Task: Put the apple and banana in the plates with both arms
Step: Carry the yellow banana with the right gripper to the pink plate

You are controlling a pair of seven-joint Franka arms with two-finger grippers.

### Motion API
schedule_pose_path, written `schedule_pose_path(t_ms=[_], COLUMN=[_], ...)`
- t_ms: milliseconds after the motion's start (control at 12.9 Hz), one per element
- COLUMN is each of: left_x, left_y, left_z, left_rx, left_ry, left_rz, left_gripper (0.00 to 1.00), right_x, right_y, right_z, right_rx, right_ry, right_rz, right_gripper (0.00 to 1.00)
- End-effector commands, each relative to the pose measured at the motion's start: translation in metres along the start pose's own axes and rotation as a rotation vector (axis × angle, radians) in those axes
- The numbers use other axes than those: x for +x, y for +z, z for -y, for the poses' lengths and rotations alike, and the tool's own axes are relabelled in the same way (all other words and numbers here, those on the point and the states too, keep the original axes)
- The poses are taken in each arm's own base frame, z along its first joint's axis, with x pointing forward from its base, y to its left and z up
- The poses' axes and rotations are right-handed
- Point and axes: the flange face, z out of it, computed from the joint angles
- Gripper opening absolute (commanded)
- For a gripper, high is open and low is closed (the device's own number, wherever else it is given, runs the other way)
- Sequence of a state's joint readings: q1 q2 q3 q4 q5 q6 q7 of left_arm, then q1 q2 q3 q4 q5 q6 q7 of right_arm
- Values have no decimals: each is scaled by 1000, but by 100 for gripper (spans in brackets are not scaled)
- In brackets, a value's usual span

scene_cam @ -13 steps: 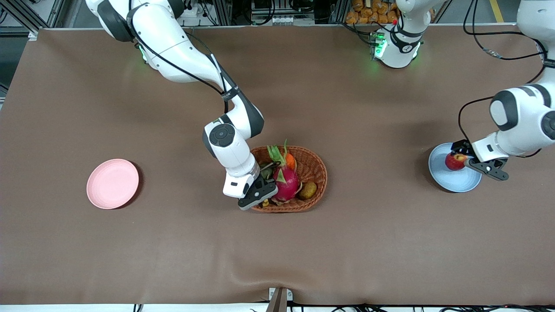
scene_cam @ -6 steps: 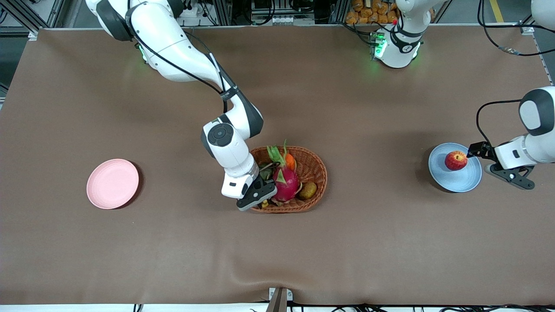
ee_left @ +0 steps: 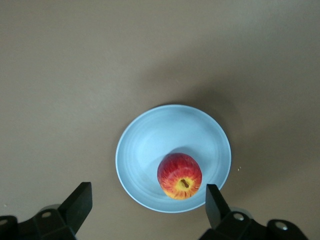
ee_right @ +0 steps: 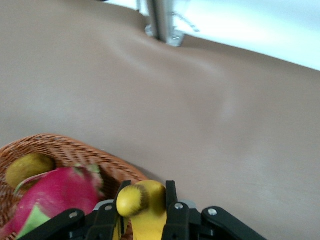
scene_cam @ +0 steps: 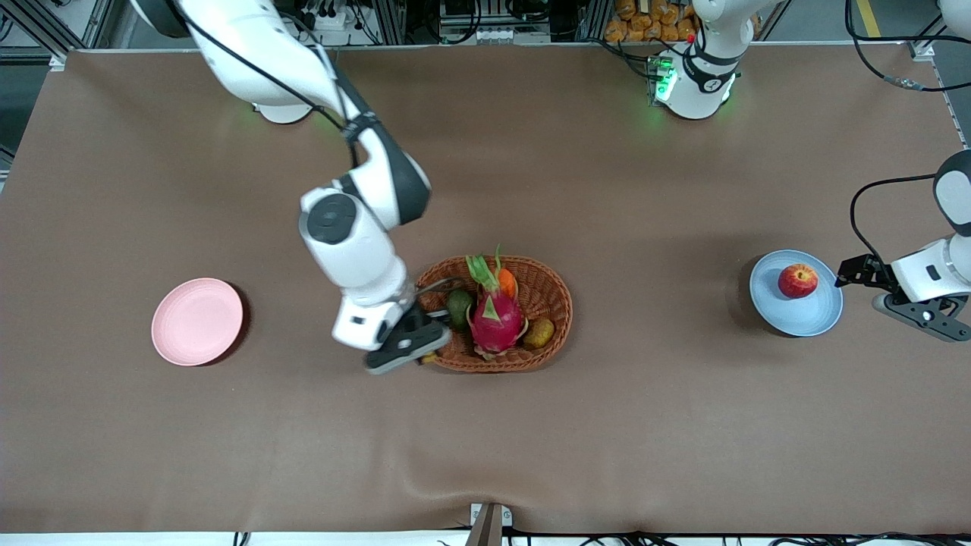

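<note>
Right gripper (scene_cam: 410,350) up in the air over the wicker basket's (scene_cam: 554,292) rim on the right arm's side, fingers (ee_right: 172,200) pinched on the banana (ee_right: 142,207); in the right wrist view the yellow end of the banana pokes out between the two fingers, with the basket edge and dragon fruit (ee_right: 55,192) just beside it. In the front view only a sliver of banana shows under the gripper. Basket sits mid-desk, slightly toward the front-camera edge, holding the magenta dragon fruit (scene_cam: 497,318), an orange-red fruit (scene_cam: 507,283), a dark green fruit (scene_cam: 459,305) and a brownish kiwi-like fruit (scene_cam: 539,332). Pink plate (scene_cam: 197,321) lies bare toward the right arm's end of the desk, well apart from the basket. Blue plate (scene_cam: 804,318) lies toward the left arm's end, near that desk edge, with the apple (scene_cam: 797,280) resting in it, off-centre, stem up. Left gripper (scene_cam: 906,303) is in the air just off the blue plate's rim on the desk-edge side, not touching apple or plate; left wrist view shows its fingers (ee_left: 80,205) spread wide with nothing between them, blue plate (ee_left: 145,145) and apple (ee_left: 179,176) below. Brown table cover (scene_cam: 607,425) has a small wrinkle at the middle of the front-camera edge.
</note>
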State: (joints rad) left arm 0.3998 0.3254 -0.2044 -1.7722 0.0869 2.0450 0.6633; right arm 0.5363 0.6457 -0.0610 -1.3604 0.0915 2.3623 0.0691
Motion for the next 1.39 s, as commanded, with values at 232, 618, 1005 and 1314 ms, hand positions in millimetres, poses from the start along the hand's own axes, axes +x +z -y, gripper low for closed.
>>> schedule_pose_path(t_ms=[232,618,1005,1314], left_x=[37,52,33,9], left_y=[-23,-84,-153,-198], left_z=[-17,-47,-94,-141], left_rx=[11,69,-29,-54], left_ry=[49,-5,-186,-402], left_rz=[-35,-56,-78,-14], left_gripper=[100,100,100,100], right_x=[-18,-75,-140,-176], right_y=[-58,-60,-24,18], right_z=[-172,-325,-408,-445], right_rx=[-58,-88,-98,-85], right_ry=[151,301,386,369], right_rz=[164,256,314,334], right_gripper=[0,0,0,0])
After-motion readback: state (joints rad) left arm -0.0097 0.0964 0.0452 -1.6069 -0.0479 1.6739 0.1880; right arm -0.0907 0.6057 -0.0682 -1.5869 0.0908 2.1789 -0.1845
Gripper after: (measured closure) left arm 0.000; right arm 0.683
